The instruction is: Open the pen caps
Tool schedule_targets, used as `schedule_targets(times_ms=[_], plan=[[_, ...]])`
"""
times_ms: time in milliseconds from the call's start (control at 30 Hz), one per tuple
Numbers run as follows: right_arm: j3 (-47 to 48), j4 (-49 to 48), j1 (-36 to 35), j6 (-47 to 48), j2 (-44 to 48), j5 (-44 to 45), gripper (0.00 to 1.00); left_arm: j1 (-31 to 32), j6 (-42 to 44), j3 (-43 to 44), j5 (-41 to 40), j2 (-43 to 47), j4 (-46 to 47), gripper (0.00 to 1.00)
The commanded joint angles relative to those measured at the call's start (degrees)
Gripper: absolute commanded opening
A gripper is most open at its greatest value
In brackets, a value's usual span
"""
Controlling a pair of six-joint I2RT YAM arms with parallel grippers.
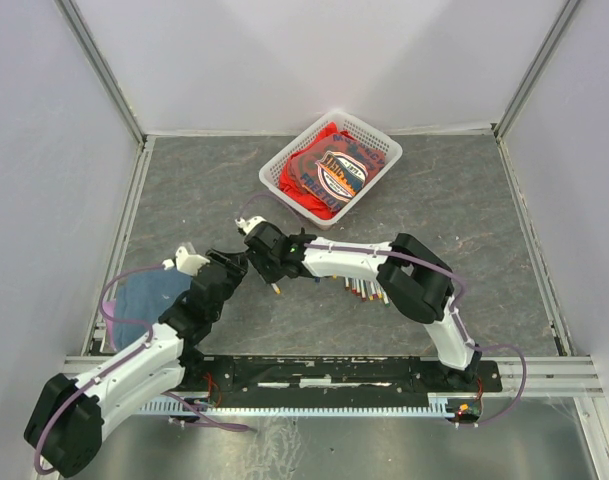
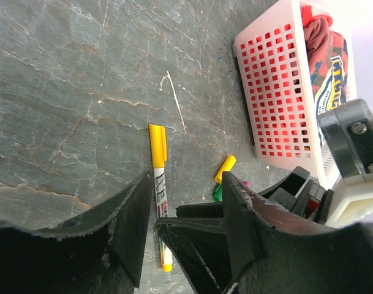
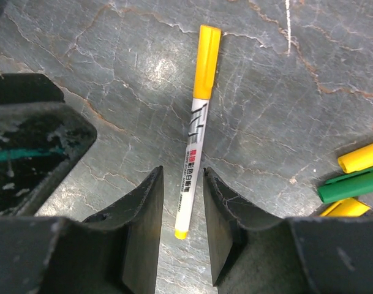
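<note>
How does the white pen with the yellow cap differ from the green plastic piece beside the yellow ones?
The white pen with the yellow cap shows whole; the green plastic piece is cut by the picture's edge. The pen lies alone, running up the view; the green piece lies almost across it, between two yellow pieces. Both lie flat on the grey table.

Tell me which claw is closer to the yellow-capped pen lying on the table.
Right. The right claw hangs directly over the yellow-capped pen, whose tail end shows between its open jaws. The left claw is close too, but off to one side of the pen.
</note>
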State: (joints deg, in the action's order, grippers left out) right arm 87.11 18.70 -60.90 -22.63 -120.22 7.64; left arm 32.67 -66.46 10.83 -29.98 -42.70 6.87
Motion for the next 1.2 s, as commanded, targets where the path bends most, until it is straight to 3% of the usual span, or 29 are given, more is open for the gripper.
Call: schedule_targets(times_ms=[0,300,633,867,1167], plan=[[3.38,1.31,-0.87,0.52,-1.61,1.50,0.39,0.08,-2.23,-0.30,-2.72,0.91,-0.01,0.56],[3.59,3.93,-1.02,0.08,-3.10,3.28,0.33,0.03,-2.24,-0.37,-2.72,1.74,-0.72,0.56],[-0.35,5.79,-0.98,-1.40,-1.76,3.77,0.02,0.07,-2.46,-0.06,-4.09,0.79,-0.90,0.58],[-7.45,-0.27,-0.98,-1.41,6.12,3.70,0.01,0.04,-1.67,0.90,-3.25,-1.39,-0.23,0.61],[-14.39,-6.07,-0.94,-2.53,14.58,-1.62,0.01,0.03,1.38,1.84,4.56,-7.51,7.92,0.62]])
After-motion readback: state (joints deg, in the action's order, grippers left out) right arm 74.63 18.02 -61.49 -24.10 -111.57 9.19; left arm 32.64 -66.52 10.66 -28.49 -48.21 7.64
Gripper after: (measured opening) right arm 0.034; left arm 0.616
